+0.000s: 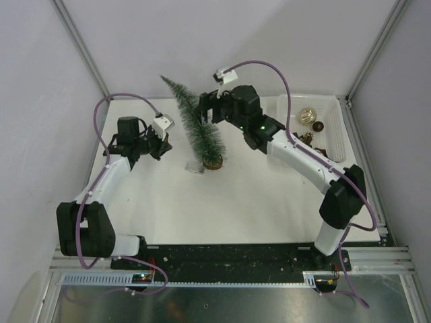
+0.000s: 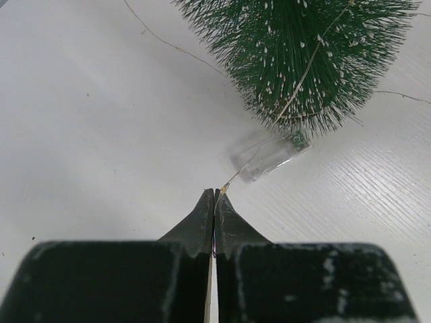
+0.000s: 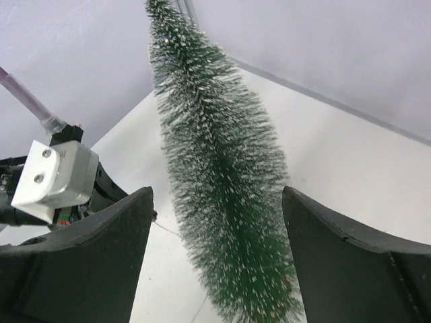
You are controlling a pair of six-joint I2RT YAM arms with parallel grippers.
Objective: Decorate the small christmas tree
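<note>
White tabletop (image 1: 222,208), pale enclosure walls. Small christmas tree (image 1: 194,126) stands on its wooden disc base near the tabletop centre.

Left gripper (image 2: 214,195) is clenched, tips pinching a thin wire (image 2: 227,182). The wire runs past a clear plastic case (image 2: 266,156) lying on the tabletop at the tree's foot, then up into the bristles.

Right gripper (image 3: 217,195) is released. Its fingers (image 3: 94,262) straddle the tree's upper half, one on each side, with no contact visible.

White mesh basket (image 1: 337,145) sits at the far right and holds a gold ornament (image 1: 308,116).
</note>
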